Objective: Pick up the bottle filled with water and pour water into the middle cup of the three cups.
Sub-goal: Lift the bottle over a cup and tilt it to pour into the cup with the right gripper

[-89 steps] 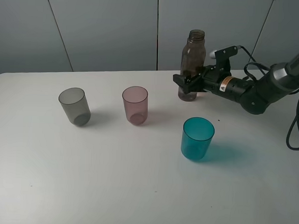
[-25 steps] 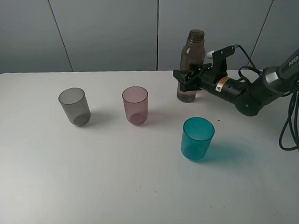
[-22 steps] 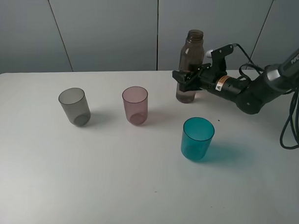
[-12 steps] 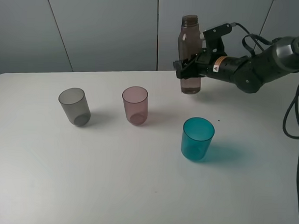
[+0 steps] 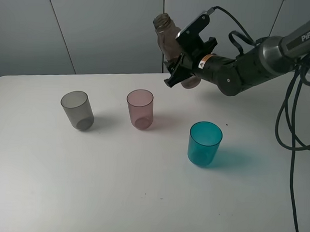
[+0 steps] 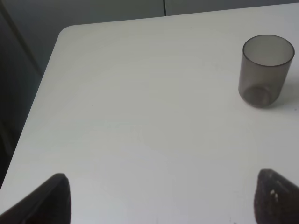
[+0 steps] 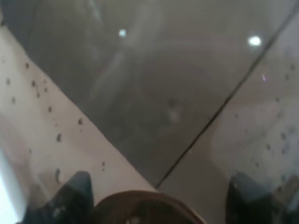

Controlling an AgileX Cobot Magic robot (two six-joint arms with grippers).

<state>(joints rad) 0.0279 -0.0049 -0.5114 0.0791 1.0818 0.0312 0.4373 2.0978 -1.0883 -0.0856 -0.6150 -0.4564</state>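
Observation:
My right gripper (image 5: 182, 67) is shut on the smoky brown-grey bottle (image 5: 169, 41) and holds it in the air above the table's far side. The bottle tilts, its open neck up and to the left, to the right of and above the pink-mauve middle cup (image 5: 140, 109). The grey cup (image 5: 77, 109) stands on the left and the teal cup (image 5: 204, 143) nearer on the right. In the right wrist view the bottle (image 7: 154, 107) fills the frame between the fingers (image 7: 77, 191); droplets cling to its wall. My left gripper (image 6: 163, 205) is open over bare table near the grey cup (image 6: 265, 77).
The white table (image 5: 117, 186) reaches the grey wall panels behind. The right arm's black cables (image 5: 292, 131) hang at the right edge. The table's rounded corner and left edge (image 6: 56, 51) show in the left wrist view.
My right gripper has lifted the bottle off the table, carried it left toward the pink cup and tipped its neck leftward. The cups have not moved.

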